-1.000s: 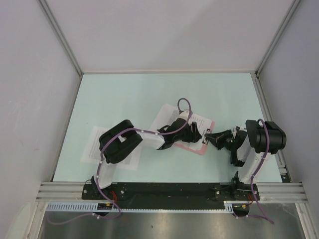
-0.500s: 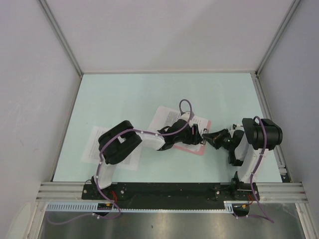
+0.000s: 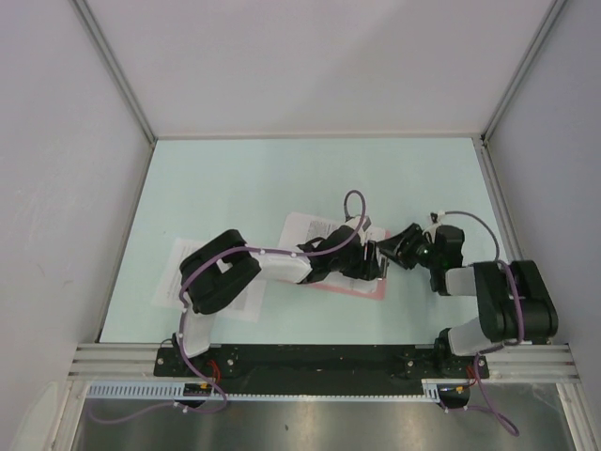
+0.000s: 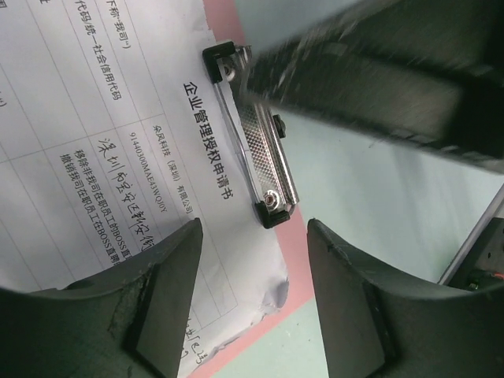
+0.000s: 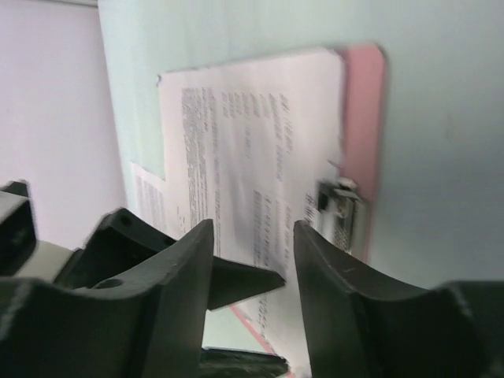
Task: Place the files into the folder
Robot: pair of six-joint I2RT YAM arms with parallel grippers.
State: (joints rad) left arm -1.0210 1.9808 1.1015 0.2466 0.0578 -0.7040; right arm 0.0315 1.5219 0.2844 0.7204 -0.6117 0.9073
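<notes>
Folder [image 3: 374, 287] lies flat at centre of the surface [image 3: 235, 178], its metal clip [image 4: 264, 153] on the 3 o'clock short edge. One file sheet [image 3: 305, 230] lies on the folder with its edge up against the clip; cannot tell if it is under the clip. Second file sheet [image 3: 171, 272] lies at 8 o'clock, close beside the folder, partly under the left arm.

Left end effector [image 3: 369, 258] is released, jaws spread just above the clip. Right end effector [image 3: 406, 242] comes in from 3 o'clock, also released, holding nothing.

Step, likely: seating the first sheet at the clip. Next probably calls for both end effectors to draw back.
</notes>
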